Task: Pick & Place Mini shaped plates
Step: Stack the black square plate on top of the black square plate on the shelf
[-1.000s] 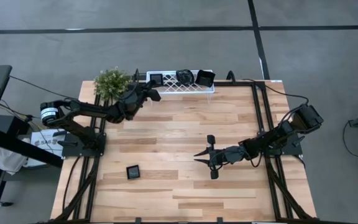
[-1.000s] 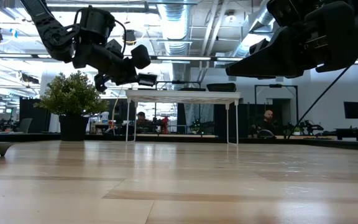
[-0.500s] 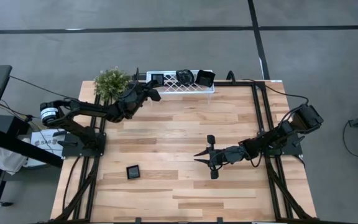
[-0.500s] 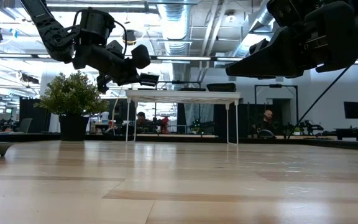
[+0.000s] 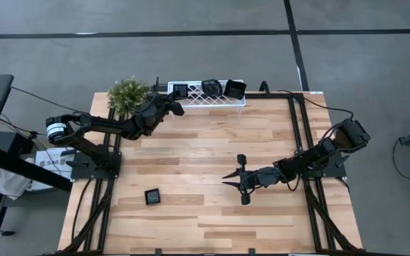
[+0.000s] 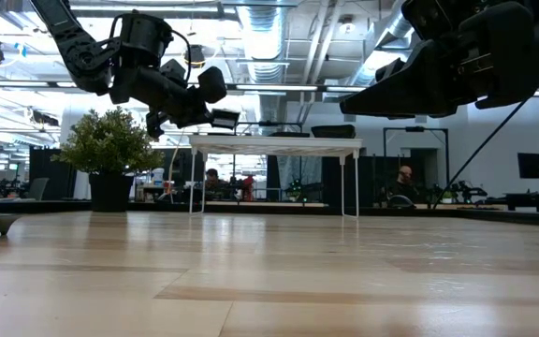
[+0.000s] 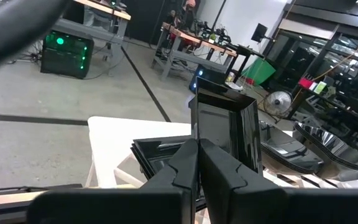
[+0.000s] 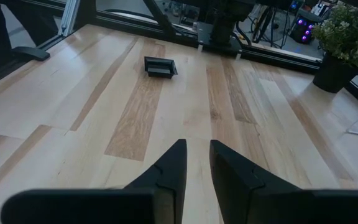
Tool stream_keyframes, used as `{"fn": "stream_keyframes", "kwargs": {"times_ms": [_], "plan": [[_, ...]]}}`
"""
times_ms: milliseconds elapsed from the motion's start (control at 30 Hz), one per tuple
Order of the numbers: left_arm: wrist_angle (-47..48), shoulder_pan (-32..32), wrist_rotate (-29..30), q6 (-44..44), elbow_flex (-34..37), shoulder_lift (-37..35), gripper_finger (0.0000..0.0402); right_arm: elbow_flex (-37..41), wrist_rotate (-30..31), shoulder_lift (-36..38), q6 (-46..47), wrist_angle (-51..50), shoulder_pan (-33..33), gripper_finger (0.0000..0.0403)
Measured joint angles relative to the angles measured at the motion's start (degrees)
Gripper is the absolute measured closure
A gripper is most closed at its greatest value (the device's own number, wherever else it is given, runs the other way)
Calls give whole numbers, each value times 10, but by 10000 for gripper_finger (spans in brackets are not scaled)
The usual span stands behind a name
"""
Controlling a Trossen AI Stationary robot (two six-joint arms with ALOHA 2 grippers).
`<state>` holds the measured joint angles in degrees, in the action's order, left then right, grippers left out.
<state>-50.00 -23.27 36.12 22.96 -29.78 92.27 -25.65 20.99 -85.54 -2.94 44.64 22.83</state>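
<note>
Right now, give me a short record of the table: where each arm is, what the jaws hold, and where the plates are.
left gripper: at the white rack's left end, jaws shut on a square black plate
right gripper: idle above mid-table, holding nothing
plates on rack: three
plate on table: one, near the front left
plant: back left corner

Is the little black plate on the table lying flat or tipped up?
Flat. The little black plate lies flat on the wooden table.
</note>
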Motion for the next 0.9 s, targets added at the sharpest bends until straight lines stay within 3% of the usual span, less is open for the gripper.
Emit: {"fn": "stream_keyframes", "kwargs": {"times_ms": [167,467,733,900], "plan": [[0,0,0,0,0,0,374,0,0,0,0,0,0,338],[0,0,0,0,0,0,313,0,0,0,0,0,0,338],[-1,0,2,-20,0,0,305,0,0,0,0,0,0,338],[-1,16,-72,-77,0,-19,305,0,0,0,0,0,0,338]]}}
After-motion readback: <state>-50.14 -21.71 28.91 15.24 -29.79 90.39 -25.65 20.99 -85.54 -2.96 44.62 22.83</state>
